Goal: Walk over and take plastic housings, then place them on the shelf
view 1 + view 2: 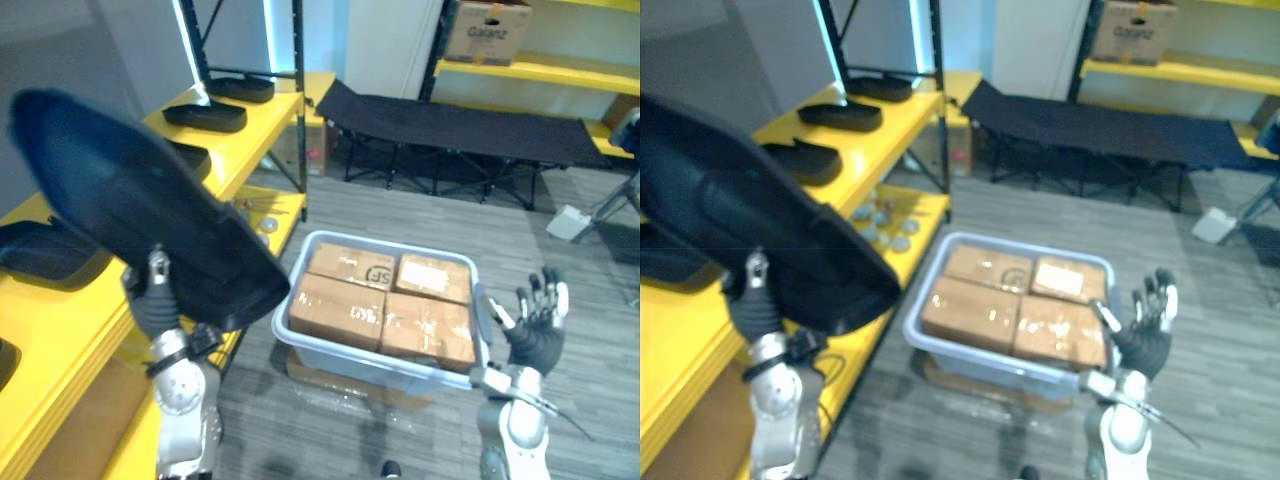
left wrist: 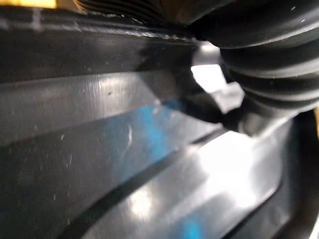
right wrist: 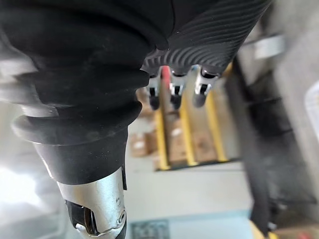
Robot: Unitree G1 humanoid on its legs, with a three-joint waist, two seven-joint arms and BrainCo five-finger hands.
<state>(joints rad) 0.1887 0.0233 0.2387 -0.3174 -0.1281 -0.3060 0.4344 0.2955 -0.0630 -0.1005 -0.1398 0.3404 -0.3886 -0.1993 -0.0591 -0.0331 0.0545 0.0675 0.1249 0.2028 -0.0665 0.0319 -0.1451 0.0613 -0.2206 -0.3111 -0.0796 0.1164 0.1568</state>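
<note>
While the left hand (image 1: 152, 305) clamps its lower edge, thumb on the near face, the black plastic housing (image 1: 130, 200) tilts high over the yellow shelf's (image 1: 75, 315) front edge. It is a broad, glossy, shallow oval shell with a raised rim. The right hand (image 1: 535, 335) is lifted, fingers spread loose, just beside the grey tote (image 1: 340, 362) of cardboard boxes (image 1: 340, 310).

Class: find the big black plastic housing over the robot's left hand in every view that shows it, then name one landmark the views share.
Left eye view: black plastic housing at the left, tilted, above the left hand, in front of the yellow shelf.
Right eye view: same housing, at the left edge.
Left wrist view: its glossy dark surface, very close.
Shared landmark: grey tub of cardboard boxes, right of the housing in both eye views.
</note>
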